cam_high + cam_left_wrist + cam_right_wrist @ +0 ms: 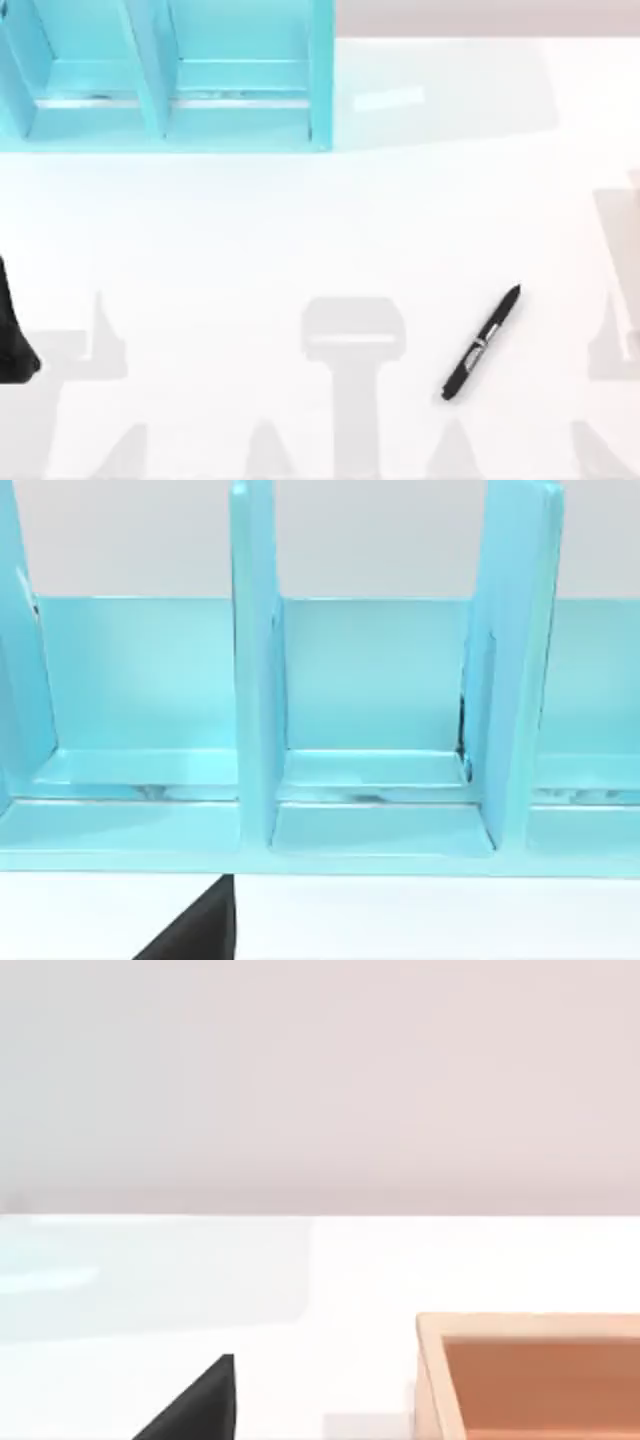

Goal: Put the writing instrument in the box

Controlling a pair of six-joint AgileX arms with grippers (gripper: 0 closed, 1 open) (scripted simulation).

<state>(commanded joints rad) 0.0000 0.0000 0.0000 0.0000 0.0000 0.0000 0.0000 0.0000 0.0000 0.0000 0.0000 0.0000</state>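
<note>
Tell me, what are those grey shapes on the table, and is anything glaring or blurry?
Top view: the grey shapes are soft shadows falling on the white table, one just beside the pen; a pale glare patch lies right of the blue rack. Left wrist view: the rack's shelves show faint reflective streaks. Right wrist view: evenly lit, with an orange box cut off at the edge.

A slim black pen with a silver band point(481, 343) lies flat on the white table point(250, 240), right of centre and near the front edge, tilted with its tip toward the far right. A light-blue divided rack point(165, 75) stands at the far left corner, well apart from it. An orange wooden box point(530, 1375) sits on the table in the right wrist view.
</note>
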